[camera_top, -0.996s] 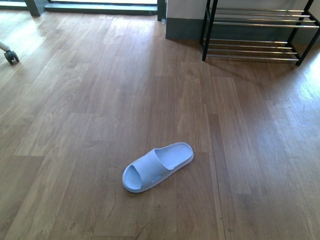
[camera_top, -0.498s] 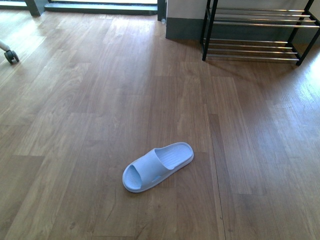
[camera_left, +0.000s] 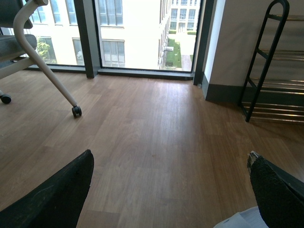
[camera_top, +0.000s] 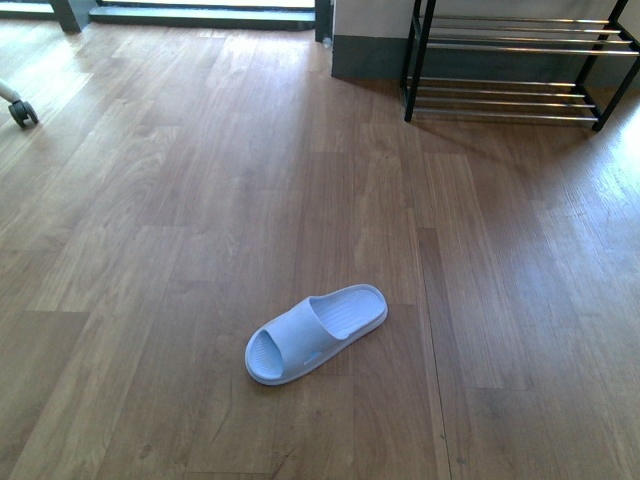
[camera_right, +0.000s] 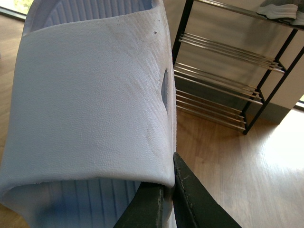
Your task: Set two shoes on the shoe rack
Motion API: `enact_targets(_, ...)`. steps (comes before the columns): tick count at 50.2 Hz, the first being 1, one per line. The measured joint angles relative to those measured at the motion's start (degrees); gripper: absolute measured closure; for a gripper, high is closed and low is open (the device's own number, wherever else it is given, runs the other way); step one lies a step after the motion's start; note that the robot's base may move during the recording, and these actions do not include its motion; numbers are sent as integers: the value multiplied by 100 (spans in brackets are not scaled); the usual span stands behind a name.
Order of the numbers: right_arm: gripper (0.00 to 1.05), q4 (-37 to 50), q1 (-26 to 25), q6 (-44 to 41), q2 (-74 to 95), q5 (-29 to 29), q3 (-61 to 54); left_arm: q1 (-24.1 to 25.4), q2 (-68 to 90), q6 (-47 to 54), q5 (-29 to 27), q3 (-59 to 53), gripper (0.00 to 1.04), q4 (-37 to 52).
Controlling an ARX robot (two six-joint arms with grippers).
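Right wrist view: right pincer (camera_right: 168, 192) clamps one slide (camera_right: 90, 104), unracked; other slide (camera_top: 315, 333) lies on the floor (camera_top: 150, 220), well apart from the shoe rack (camera_top: 510, 70); left pincer (camera_left: 170, 161) gapes empty.

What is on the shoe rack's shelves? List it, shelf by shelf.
Right wrist view: a pale, shoe-like thing lies on the highest shelf shown of the shoe rack; the bars below are bare. The slipper up close hides part of its end.

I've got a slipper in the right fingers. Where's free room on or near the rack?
The shoe rack has three lower tiers bare in what shows; its top tier holds a pale item at one end. Open floor lies between rack and the floor slipper.
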Motion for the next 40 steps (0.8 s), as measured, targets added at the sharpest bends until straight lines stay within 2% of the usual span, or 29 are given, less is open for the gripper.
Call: enact_targets(40,103,4,0,2,-15,20,-2,0,0,0,7,0,9,0)
